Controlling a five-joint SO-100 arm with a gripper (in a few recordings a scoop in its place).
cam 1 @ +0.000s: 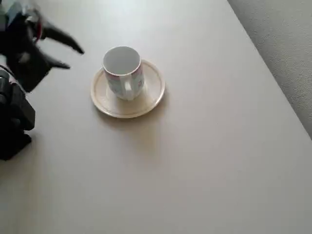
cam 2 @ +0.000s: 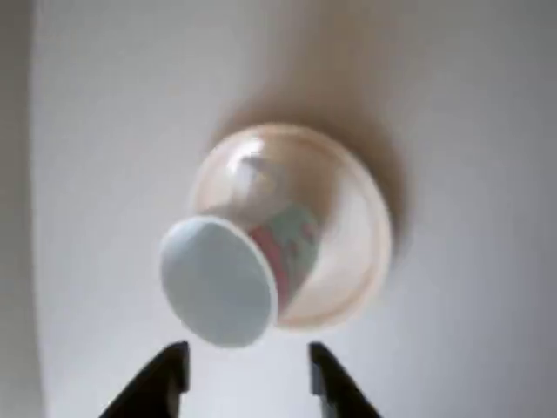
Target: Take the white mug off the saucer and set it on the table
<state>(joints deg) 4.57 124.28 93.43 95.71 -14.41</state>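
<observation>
The mug stands upright on the saucer, a little toward the saucer's far-left part in the overhead view, with its handle turned toward the near side. The saucer lies flat on the table, left of centre and toward the far side. Grey carpet shows beyond the table's right edge.

The gripper hangs to the left of the mug in the overhead view, its two dark fingers spread apart and pointing toward the mug, clear of both mug and saucer. In the wrist view the fingertips frame a gap at the bottom edge, with the mug's open mouth just beyond them; this view is blurred, so the pale pattern on the mug's side is hard to make out.
</observation>
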